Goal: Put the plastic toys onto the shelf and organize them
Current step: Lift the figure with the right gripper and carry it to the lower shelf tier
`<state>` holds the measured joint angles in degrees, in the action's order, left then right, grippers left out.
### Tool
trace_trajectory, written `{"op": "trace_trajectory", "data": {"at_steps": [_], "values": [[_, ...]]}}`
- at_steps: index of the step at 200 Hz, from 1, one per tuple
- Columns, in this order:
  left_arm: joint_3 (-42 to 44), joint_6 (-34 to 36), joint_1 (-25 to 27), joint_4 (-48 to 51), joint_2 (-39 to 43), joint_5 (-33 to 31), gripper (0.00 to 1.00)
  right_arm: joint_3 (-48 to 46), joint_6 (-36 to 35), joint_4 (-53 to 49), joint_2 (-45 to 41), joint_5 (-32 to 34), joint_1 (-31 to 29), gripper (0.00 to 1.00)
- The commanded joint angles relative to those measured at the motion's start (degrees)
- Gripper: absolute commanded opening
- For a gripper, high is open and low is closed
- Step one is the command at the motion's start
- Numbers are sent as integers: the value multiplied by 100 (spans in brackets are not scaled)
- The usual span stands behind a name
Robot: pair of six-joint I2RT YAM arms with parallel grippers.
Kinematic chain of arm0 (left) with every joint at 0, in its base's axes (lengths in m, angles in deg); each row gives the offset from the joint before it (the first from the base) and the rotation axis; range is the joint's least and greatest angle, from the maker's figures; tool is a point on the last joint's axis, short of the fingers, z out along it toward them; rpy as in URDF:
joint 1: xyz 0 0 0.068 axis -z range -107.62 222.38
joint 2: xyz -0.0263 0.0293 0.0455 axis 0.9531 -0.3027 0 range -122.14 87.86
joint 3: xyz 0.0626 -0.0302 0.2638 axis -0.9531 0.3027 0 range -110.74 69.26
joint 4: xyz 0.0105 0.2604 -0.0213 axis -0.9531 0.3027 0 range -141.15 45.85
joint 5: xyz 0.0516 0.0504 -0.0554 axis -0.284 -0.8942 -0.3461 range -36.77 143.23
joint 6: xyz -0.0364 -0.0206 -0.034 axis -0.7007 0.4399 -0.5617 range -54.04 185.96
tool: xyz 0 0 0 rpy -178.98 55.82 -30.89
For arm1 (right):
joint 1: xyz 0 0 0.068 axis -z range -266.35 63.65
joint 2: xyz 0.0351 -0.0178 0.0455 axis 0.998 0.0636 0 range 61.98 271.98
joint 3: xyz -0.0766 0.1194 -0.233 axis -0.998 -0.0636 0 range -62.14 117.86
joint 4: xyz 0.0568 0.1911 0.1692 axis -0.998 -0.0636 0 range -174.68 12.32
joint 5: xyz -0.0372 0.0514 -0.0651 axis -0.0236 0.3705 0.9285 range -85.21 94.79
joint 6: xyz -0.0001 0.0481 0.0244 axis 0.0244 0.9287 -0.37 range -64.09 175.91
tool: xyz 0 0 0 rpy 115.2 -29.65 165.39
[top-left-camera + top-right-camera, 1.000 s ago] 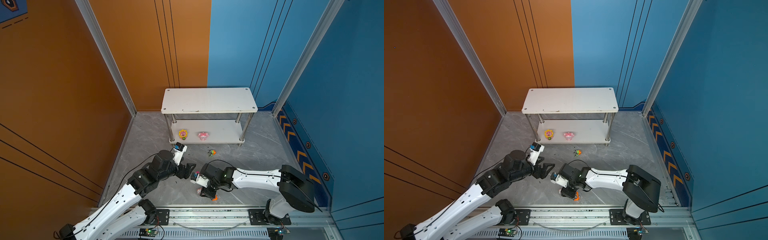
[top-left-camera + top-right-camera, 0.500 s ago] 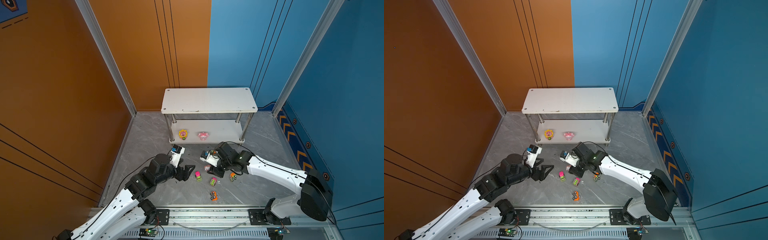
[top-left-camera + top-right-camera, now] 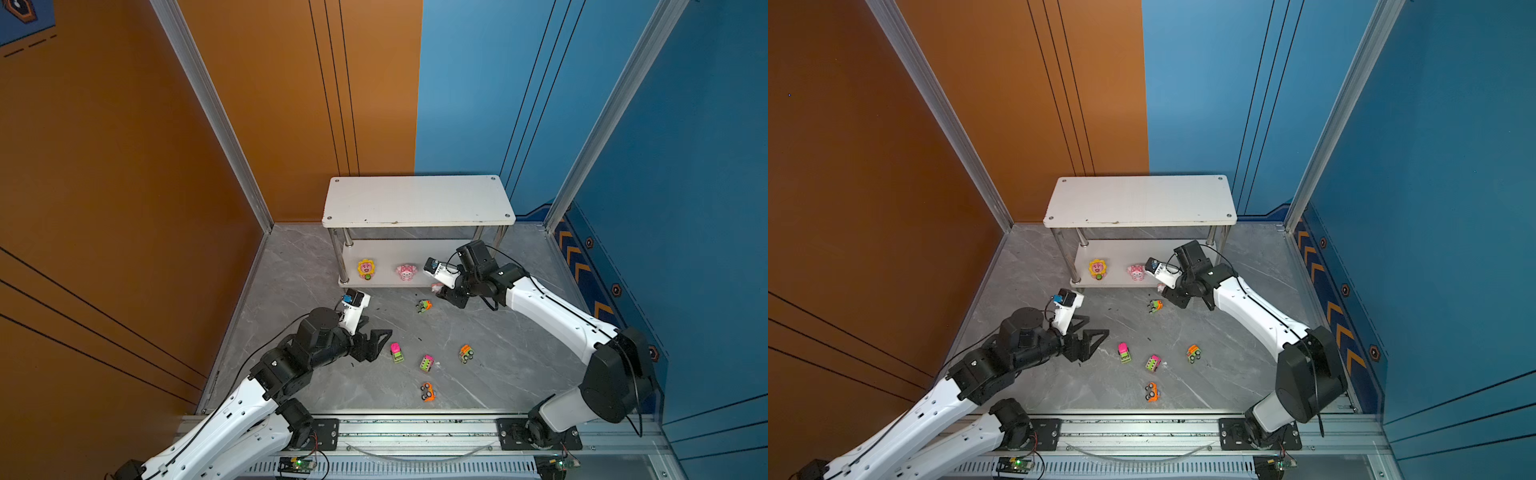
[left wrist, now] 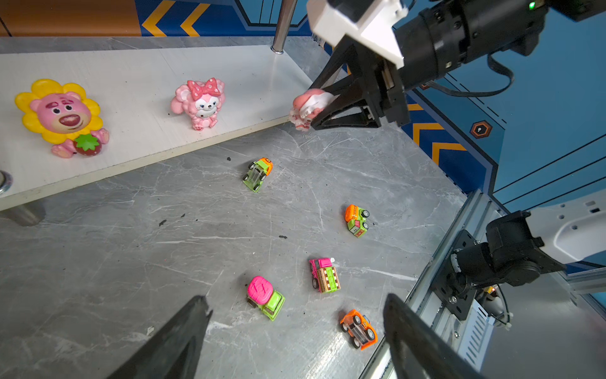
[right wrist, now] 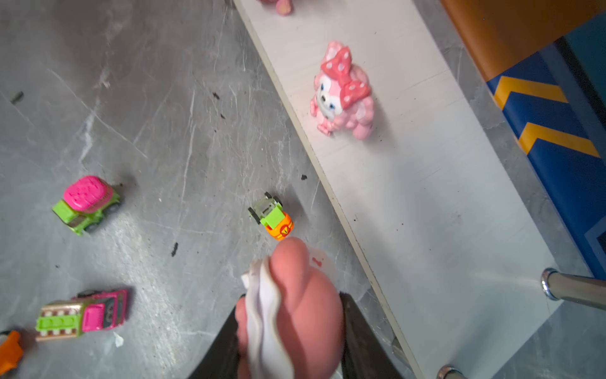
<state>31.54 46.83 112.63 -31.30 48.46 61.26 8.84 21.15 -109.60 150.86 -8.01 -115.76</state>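
The white two-tier shelf (image 3: 415, 199) (image 3: 1138, 199) stands at the back. On its lower board (image 4: 137, 82) sit a sunflower figurine (image 3: 365, 268) (image 4: 60, 115) and a pink bow figurine (image 3: 406, 272) (image 5: 344, 95). My right gripper (image 3: 440, 291) (image 5: 292, 298) is shut on a pink and white figurine (image 4: 308, 105) (image 5: 295, 302), held just off the lower board's front edge. My left gripper (image 3: 376, 328) (image 4: 295, 298) hangs open and empty over the floor, near a pink-topped green car (image 3: 397, 352) (image 4: 265, 297).
Other cars lie on the grey floor: a green-orange one (image 3: 424, 306) below the held figurine, a pink-green truck (image 3: 427, 363), an orange-green truck (image 3: 466, 353) and an orange car (image 3: 427, 391) on its side. A chrome post (image 5: 574, 290) stands close to my right gripper.
My right gripper has swung from the front floor beside the left gripper up to the shelf's lower board, carrying the figurine. The left arm has barely moved.
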Motion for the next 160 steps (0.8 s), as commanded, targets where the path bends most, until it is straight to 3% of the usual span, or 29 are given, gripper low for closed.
{"op": "trace_trajectory", "data": {"at_steps": [1, 59, 65, 96, 160], "values": [[1, 50, -101, -165, -36, 76, 85, 286, -678, -324, 330, -5, 162, 0], [-22, 50, -180, -175, -168, 129, 85, 837, -877, -467, 1031, -448, 653, 0], [-23, 46, -185, -184, -173, 143, 90, 898, -917, -496, 1099, -477, 681, 0], [-34, 50, -202, -193, -254, 158, 90, 1274, -1004, -760, 1437, -627, 843, 0], [-78, -2, -228, -311, -556, 205, 90, 1628, -1051, -853, 1821, -564, 994, 0]]}}
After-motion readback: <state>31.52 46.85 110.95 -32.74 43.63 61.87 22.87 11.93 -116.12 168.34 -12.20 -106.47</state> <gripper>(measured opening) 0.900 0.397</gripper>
